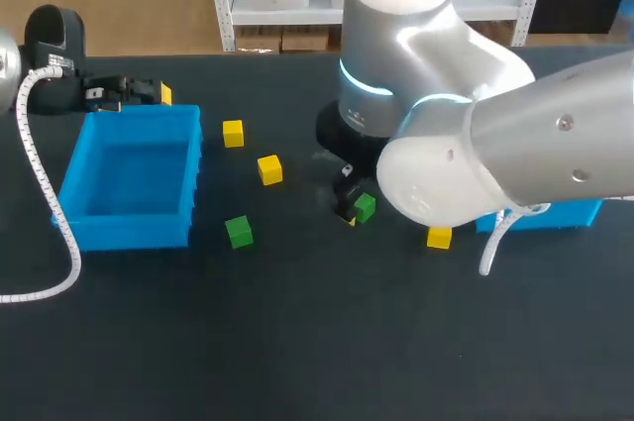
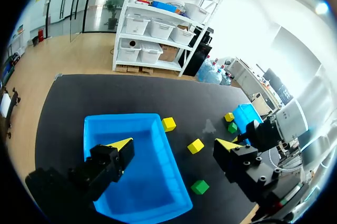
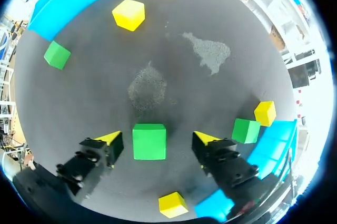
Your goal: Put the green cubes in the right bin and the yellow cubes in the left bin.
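A green cube [image 3: 149,140] rests on the dark table between the fingers of my right gripper [image 3: 156,137], which is open with a gap on each side of the cube. In the head view this cube [image 1: 365,207] shows just beside the right gripper [image 1: 352,208]. Another green cube [image 1: 239,232] lies near the left bin [image 1: 129,223]. Yellow cubes [image 1: 233,133] [image 1: 269,169] [image 1: 439,237] lie on the table. The right bin [image 1: 555,215] is mostly hidden by my right arm. Over the left bin's back edge, my left gripper [image 1: 134,92] [image 2: 175,144] hangs open and empty.
Beside the right bin [image 3: 271,145] lie a further green cube [image 3: 246,130] and a yellow cube [image 3: 265,113]. One more yellow cube [image 3: 172,204] sits under my right wrist. A white cable [image 1: 40,193] runs along the left bin's outer side.
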